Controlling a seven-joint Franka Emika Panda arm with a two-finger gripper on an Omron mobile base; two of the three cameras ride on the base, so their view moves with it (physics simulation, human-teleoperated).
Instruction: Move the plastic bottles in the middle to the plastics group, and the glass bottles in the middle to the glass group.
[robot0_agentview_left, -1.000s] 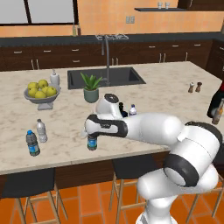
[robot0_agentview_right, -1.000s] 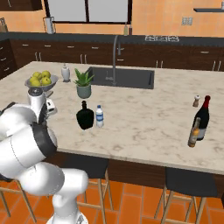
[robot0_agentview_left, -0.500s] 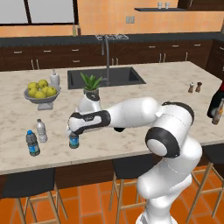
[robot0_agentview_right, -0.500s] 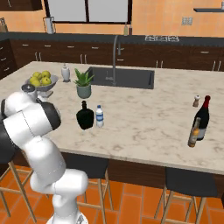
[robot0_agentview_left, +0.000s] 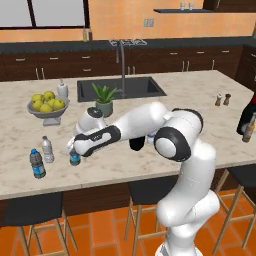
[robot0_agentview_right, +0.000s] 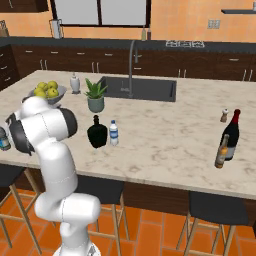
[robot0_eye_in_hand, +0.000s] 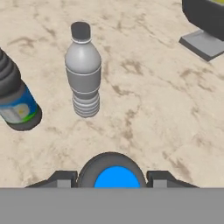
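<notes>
Arm has swung the dark blue-capped bottle (robot0_agentview_left: 75, 158) across the counter (robot0_agentview_left: 150, 165); gripper (robot0_agentview_left: 74, 150) looks clamped on it, w/ the plastics group's pale bottle (robot0_eye_in_hand: 83, 70) just ahead — release prob next.

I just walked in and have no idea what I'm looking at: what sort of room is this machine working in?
It looks like a home kitchen, computer-rendered. A sink with a tall tap is set into a marble-look island counter, bar stools are tucked under its edge, and a bowl of fruit sits on top.
</notes>
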